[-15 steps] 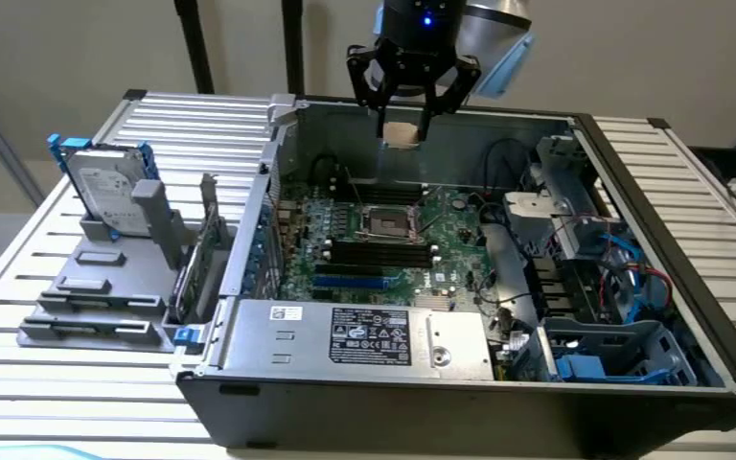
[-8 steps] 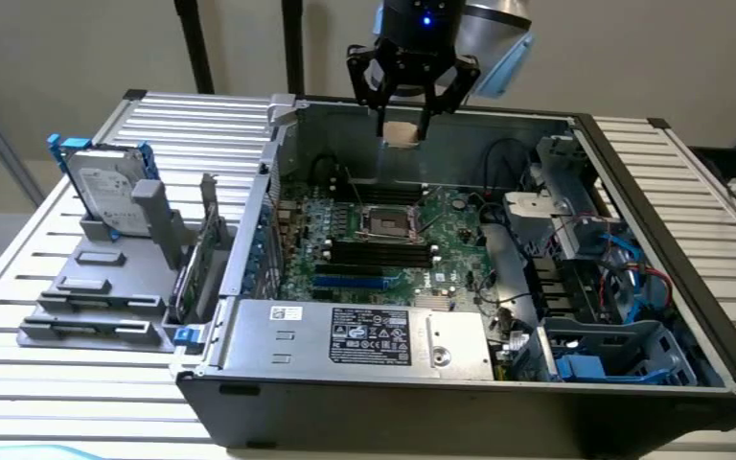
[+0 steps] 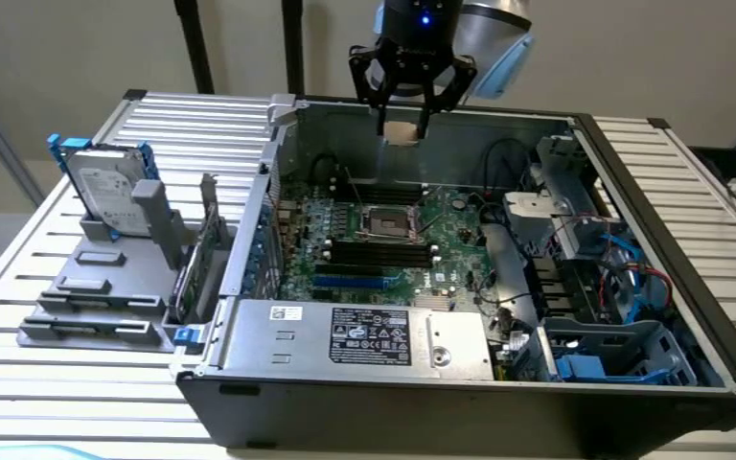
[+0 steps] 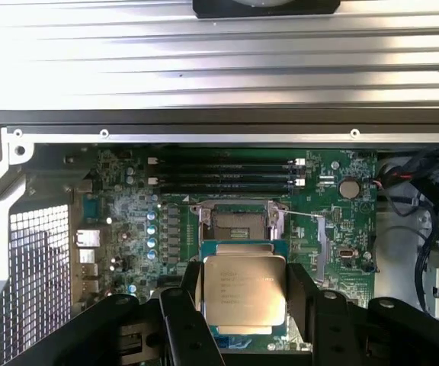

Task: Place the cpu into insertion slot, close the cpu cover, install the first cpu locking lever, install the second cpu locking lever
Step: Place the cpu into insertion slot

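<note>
Nearest in the exterior view lies the slatted metal tabletop [image 3: 35,383], and on it stands an open computer case [image 3: 471,412] with its dark front wall toward the camera. Just inside that wall sits a silver power supply [image 3: 368,337] with a white label, and toward the exterior view's right a blue plastic drive cage [image 3: 611,350]. To the exterior view's left, outside the case, a grey rack [image 3: 100,297] carries a hard drive [image 3: 106,187] standing on edge. Farther in, the green circuit board [image 3: 451,240] lies flat on the case floor, with the long black memory slots [image 3: 375,257] first and the insertion slot [image 3: 387,222] just beyond them, a dark square with a silver rim and nothing seated in it. Farthest back, the hand [image 3: 402,126] hangs over the rear part of the case, well above the board. Its two black fingers [image 4: 181,320] pinch the cpu [image 4: 244,293] by opposite edges. The chip is held flat, its pale printed face toward the wrist camera, and it is clear of the slot, which in the wrist view appears just past the chip's edge.
</note>
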{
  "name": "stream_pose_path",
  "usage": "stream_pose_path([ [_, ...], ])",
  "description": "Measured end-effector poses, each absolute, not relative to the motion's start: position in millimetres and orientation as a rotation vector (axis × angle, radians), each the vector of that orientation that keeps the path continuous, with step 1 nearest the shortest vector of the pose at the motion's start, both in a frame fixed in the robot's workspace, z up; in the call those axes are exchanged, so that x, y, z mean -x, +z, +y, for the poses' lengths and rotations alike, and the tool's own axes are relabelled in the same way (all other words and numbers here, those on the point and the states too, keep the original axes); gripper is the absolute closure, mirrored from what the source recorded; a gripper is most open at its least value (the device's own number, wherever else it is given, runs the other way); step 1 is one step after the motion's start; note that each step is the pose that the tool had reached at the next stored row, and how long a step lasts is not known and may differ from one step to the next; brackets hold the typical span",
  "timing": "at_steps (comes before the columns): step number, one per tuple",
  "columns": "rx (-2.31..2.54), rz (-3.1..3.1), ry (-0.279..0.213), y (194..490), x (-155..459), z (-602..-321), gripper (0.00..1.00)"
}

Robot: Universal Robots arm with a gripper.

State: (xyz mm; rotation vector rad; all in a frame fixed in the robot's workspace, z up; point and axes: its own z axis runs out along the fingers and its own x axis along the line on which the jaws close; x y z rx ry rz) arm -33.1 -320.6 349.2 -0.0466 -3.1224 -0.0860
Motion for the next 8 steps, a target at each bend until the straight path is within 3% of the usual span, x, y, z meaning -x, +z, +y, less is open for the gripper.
stream_pose_path([
  [8, 0.252, -3.116, -0.088, 345.6, 32.8, -320.5, 0.46],
])
